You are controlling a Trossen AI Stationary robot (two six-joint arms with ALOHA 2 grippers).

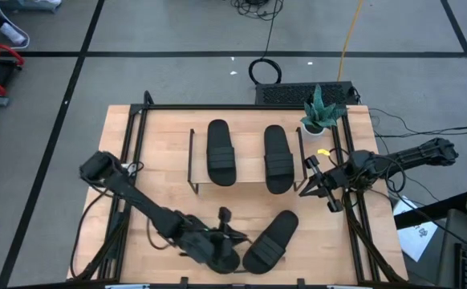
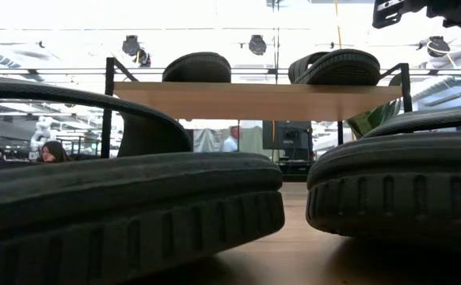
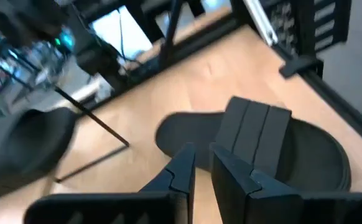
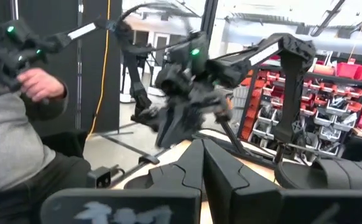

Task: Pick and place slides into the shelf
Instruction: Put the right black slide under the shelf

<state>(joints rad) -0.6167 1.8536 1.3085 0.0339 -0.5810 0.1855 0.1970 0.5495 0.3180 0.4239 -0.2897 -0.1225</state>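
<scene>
Status: 2 slides sit on the shelf (image 1: 245,181) top, side by side, one (image 1: 221,152) toward the left and one (image 1: 278,158) toward the right, both lengthwise across the plank. 2 remain on the table (image 1: 161,160) at its near edge: one (image 1: 270,241) lies diagonally, clear of the arms, and the other (image 1: 225,258) is largely hidden under the left gripper (image 1: 221,241) in the high view.

Left arm: reaches diagonally across the table to the near edge. The left wrist view shows its fingers close together, a narrow gap between them, poised just above a slide (image 3: 305,149) near its strap; nothing is pinched between them. Contact with the sole cannot be confirmed.

Right arm: waits at the table's right edge, beside the shelf's right frame and near a small potted plant (image 1: 322,112). The right gripper (image 1: 323,186) shows its fingers pressed nearly together in its wrist view, holding nothing.

Assessment: the task stands about half done. The step in hand appears to be the pick of slide 3 by the left arm. The next move calls for the fingers to spread, descend over the strap or sole edge, clamp, lift clear, and carry to the free shelf space.
</scene>
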